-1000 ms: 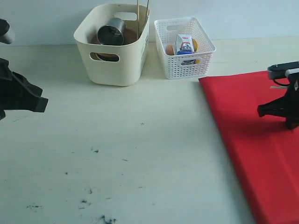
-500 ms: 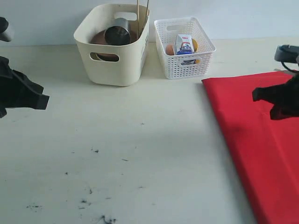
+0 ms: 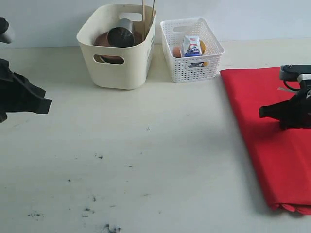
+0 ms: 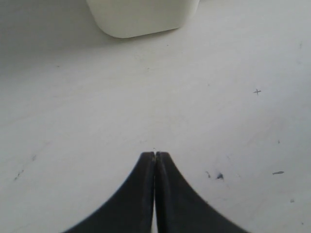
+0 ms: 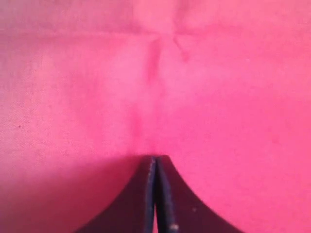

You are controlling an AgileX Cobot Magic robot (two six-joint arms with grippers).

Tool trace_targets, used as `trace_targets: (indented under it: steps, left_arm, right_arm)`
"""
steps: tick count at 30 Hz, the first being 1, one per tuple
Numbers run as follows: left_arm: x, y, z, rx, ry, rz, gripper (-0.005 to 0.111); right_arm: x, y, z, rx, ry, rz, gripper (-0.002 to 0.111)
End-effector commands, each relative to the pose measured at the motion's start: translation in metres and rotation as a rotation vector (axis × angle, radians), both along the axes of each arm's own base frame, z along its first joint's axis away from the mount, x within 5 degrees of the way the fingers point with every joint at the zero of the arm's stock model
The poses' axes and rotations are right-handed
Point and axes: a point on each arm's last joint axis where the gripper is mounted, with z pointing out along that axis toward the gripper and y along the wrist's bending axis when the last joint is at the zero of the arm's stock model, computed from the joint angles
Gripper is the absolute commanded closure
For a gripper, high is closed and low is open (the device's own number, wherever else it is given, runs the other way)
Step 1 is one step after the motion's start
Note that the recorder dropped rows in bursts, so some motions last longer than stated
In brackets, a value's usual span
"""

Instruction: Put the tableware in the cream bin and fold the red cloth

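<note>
Nearest to the camera, the pale table point(image 3: 146, 165) has several small dark marks point(image 3: 97, 204) on its surface. On the right side lies the red cloth point(image 3: 257, 141), spread flat on the table and running out of the exterior view; at its near corner a scalloped edge point(image 3: 294, 208) shows under the top layer. The right gripper point(image 3: 262, 112) is over this cloth with its jaws pressed together, tips at the fabric; I cannot tell if fabric is caught between them. On the left side the left gripper point(image 4: 155, 154) is above bare table, jaws also pressed together and holding nothing. At the far edge stands the cream bin point(image 3: 121, 73), which has the steel cup point(image 3: 120, 35) on its side over the brown plate point(image 3: 103, 41), and the wooden chopsticks point(image 3: 144, 14) upright at its right wall. Just beside it on the right is the white lattice basket point(image 3: 194, 70) with a blue-white packet point(image 3: 191, 46) inside.
</note>
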Motion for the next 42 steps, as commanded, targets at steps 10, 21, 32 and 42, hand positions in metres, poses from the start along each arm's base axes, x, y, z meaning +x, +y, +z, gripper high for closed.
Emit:
trace_targets:
  steps: [10,21,32,42]
  left_arm:
    - [-0.003,0.002,-0.001,0.016,0.011,-0.005,0.104]
    - [-0.003,0.002,-0.001,0.016,0.011,-0.005,0.104]
    - [-0.003,0.002,-0.001,0.020,0.011,-0.007,0.104]
    - [-0.003,0.002,-0.002,0.019,0.019,-0.005,0.104]
  right_arm:
    - [-0.012,-0.032,0.040,-0.065,-0.001,-0.247,0.108]
    - [-0.035,-0.064,-0.006,-0.069,0.040,-0.422,0.108]
    - [0.005,-0.059,-0.017,0.063,-0.115,-0.370,0.108]
    - [0.071,-0.069,-0.008,0.061,-0.272,-0.307,0.108]
